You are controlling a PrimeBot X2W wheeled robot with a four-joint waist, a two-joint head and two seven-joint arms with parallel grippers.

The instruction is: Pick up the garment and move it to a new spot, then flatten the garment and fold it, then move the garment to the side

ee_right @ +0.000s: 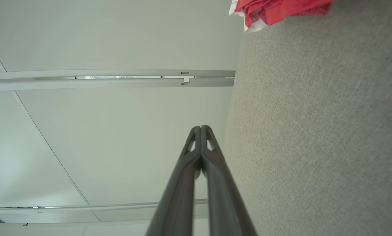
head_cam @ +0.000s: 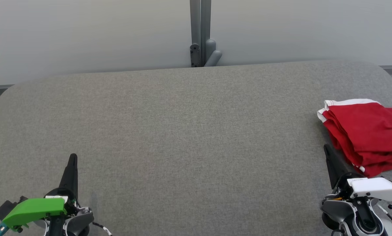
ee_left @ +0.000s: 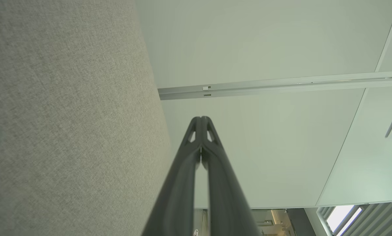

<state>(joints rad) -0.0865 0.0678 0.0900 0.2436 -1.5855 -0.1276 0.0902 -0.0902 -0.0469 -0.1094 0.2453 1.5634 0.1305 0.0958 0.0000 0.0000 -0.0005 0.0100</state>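
Observation:
A red garment with white trim lies folded in a stack at the right side of the grey fabric table, partly cut off by the head view's right edge. A corner of the garment shows at the top of the right wrist view. My right gripper is shut and empty, its tip just left of the garment's near edge; its tips meet. My left gripper sits at the lower left, shut with nothing in it, its tips pressed together.
A grey post with a bracket stands behind the table's far edge against a pale wall. The table's corners are rounded.

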